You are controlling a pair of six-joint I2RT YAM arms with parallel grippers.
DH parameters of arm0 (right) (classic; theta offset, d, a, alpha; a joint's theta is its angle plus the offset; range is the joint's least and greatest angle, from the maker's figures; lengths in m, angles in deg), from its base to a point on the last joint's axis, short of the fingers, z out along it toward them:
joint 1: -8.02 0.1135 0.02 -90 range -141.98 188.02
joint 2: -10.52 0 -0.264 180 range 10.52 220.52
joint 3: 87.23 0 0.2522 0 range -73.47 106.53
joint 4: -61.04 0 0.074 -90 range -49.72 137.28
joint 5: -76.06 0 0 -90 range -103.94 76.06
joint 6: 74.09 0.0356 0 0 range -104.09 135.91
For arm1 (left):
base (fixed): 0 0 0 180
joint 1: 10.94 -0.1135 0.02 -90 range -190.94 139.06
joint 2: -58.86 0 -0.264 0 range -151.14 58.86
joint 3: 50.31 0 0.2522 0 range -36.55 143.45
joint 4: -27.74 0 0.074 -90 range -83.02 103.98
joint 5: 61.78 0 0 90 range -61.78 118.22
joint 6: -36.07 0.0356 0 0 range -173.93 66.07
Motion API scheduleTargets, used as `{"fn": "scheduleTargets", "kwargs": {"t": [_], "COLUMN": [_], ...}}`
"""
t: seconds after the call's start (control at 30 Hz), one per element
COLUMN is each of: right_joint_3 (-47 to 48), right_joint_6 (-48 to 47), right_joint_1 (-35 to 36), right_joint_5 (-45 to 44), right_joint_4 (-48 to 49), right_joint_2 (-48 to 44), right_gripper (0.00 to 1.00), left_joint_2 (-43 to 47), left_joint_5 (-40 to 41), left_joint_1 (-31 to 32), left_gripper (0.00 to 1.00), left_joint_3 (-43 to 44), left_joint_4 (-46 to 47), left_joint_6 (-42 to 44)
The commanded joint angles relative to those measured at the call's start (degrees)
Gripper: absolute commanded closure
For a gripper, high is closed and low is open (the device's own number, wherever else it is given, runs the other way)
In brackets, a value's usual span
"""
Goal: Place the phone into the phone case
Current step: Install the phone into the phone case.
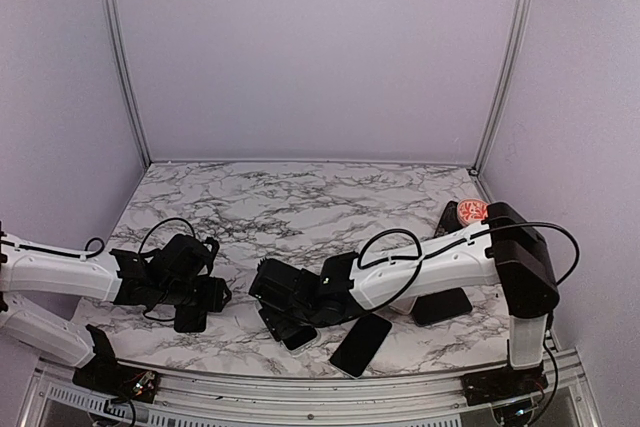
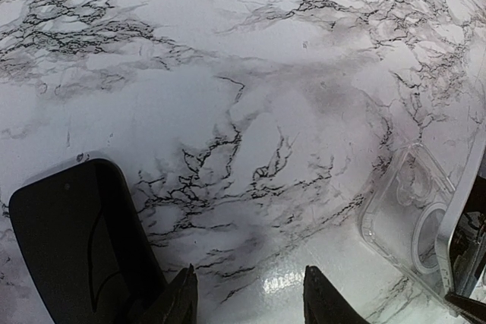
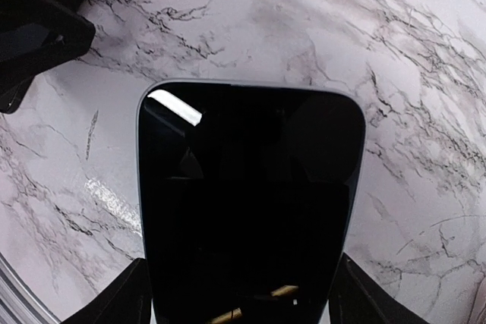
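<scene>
Showing the phone (image 3: 250,202) grasped by its long edges in the right gripper (image 3: 241,294), screen up, low over the marble table (image 2: 228,51). The clear phone case (image 2: 406,214) is seen lying flat on the table, just beside the phone's pale edge. The left gripper (image 2: 247,300) is released, with nothing between its fingers, next to a flat black object (image 2: 68,256)

a: left arm (image 1: 60,275)?
b: stretched low, pointing right. left gripper (image 2: 247,295) spread apart.
a: right arm (image 1: 430,259)?
b: folded across leftward, right gripper (image 3: 243,297) low, clamped on the phone (image 3: 250,187).
</scene>
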Motion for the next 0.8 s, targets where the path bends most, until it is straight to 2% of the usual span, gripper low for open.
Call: {"fn": "scheduleTargets", "kwargs": {"t": [0.0, 0.47, 0.77], "right_joint_3": [-0.75, -1.87, -2.4], "right_joint_6": [0.2, -1.29, -1.67], "right_joint_1": [-0.03, -1.48, -1.52], "right_joint_5": [0.33, -2.29, -0.44], "right_joint_4": [2.19, 3.21, 4.97], "right_joint_2": [0.76, 1.11, 1.55], "right_gripper": [0.59, 0.61, 0.62], "left_joint_2": [-0.71, -1.16, -1.58], "left_joint_5": [-0.56, -0.92, -0.82], "left_joint_1": [-0.34, -0.34, -0.35], "left_gripper": [0.53, 0.53, 0.53], "left_joint_3": [0.36, 0.45, 0.4], "left_joint_4": [0.81, 1.16, 1.18], "left_joint_6": [0.32, 0.17, 0.13]}}
